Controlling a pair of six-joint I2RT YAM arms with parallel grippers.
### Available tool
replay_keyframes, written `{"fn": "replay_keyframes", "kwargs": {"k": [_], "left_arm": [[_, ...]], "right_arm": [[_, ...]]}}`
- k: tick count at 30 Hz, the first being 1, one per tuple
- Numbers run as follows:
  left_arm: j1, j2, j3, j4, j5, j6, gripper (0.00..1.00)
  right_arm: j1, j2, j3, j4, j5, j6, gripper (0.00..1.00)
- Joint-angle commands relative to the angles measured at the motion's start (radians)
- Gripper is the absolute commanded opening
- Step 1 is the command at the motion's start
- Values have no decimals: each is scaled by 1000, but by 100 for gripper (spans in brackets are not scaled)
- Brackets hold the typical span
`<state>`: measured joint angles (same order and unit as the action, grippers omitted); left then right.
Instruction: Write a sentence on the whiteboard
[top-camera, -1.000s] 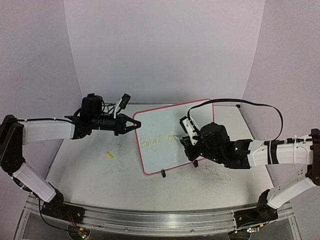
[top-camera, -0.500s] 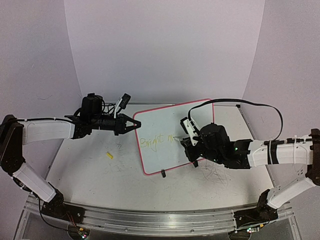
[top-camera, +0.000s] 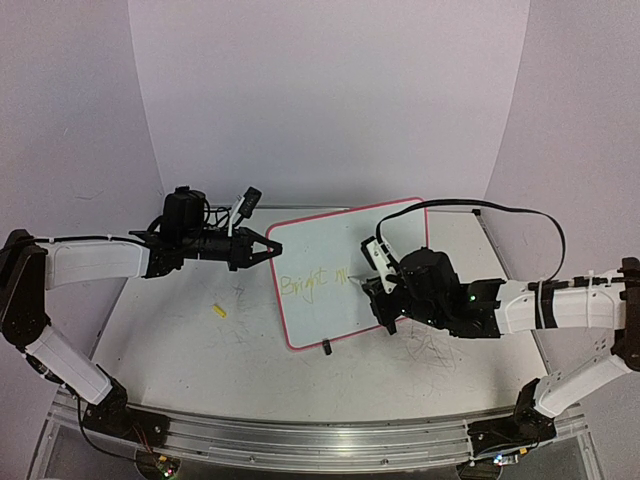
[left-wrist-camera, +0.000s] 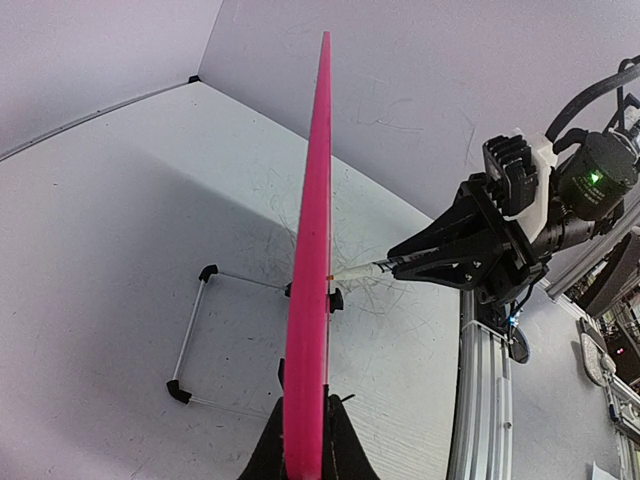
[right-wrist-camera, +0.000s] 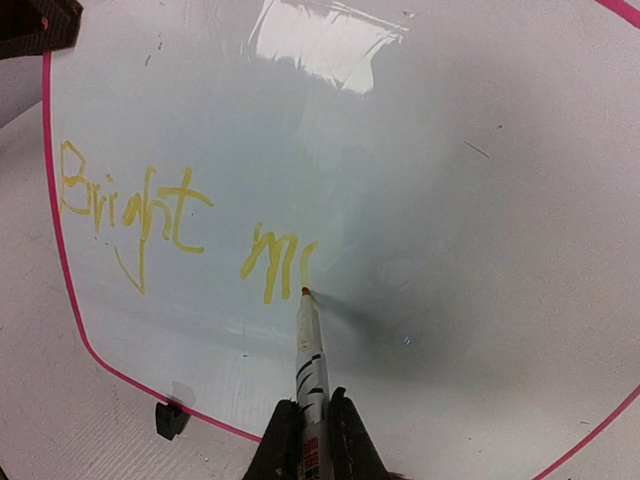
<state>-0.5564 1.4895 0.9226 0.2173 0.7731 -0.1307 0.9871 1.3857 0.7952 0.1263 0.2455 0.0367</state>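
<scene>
My left hand (top-camera: 268, 247) is closed tight on the pink rim of the whiteboard (top-camera: 335, 275), at its left edge. From the left wrist I see the board edge-on, the rim pinched between the fingers, and I cannot tell how steeply it leans. A thin wire stand (left-wrist-camera: 195, 340) sits on the surface (top-camera: 180, 340) beside it.

My right hand (top-camera: 385, 300) is clamped narrow on a marker (right-wrist-camera: 310, 355), held over the right half of the board. The marker's yellow tip touches the white face at the end of the last stroke.

The sentence (right-wrist-camera: 140, 205) lies across the middle of the board in faint yellow. It reads "Bright", then an "m" and the start of one more letter.

A black clip (top-camera: 327, 347) sits at the board's near edge. A small yellow piece (top-camera: 219, 311) lies on the surface, well apart from the board on its left.
</scene>
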Motion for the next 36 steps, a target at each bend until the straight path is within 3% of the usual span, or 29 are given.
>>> {"fn": "replay_keyframes", "kwargs": {"k": [1, 36], "left_arm": [[-8, 12, 2, -64, -70, 128, 0], [-14, 8, 0, -65, -66, 129, 0]], "right_arm": [[0, 4, -11, -11, 20, 17, 0], [0, 12, 41, 74, 95, 10, 0]]}}
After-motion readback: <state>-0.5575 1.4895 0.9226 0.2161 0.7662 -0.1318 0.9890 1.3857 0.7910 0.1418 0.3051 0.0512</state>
